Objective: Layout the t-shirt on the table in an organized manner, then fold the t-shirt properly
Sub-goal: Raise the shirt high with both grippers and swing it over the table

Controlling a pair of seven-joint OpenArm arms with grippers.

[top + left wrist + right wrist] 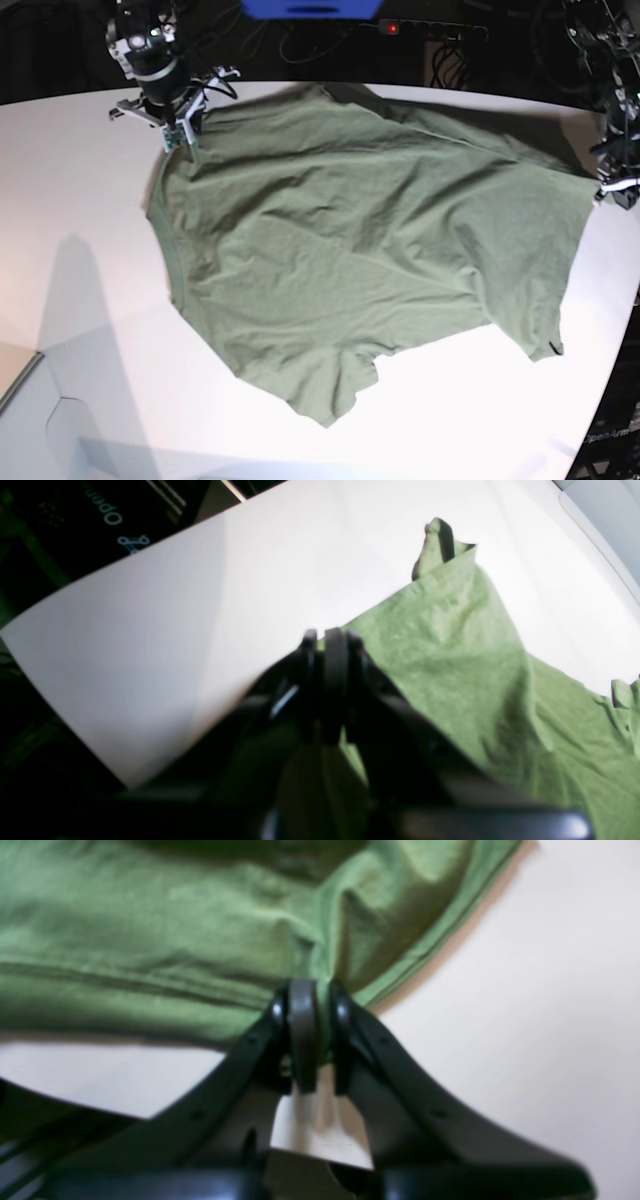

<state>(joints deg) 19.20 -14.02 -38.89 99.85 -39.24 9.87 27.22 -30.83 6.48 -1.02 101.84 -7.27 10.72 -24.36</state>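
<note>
The olive-green t-shirt (370, 250) lies spread and wrinkled across the white table (80, 300). My right gripper (180, 140) stands at the shirt's far left corner. In the right wrist view it (312, 1005) is shut on the hemmed edge of the t-shirt (175, 940), well above the table (525, 1015). My left gripper (603, 192) is at the shirt's right edge, beside the table's rim. The left wrist view shows this gripper (332, 640) shut on a fold of the t-shirt (450, 670), which drapes away over the table (200, 605).
Behind the table lie a blue object (310, 8), a power strip with a red light (430, 28) and cables. The table's curved edge runs close to the left arm on the right. A dark panel with lettering (110, 515) sits past the table's edge.
</note>
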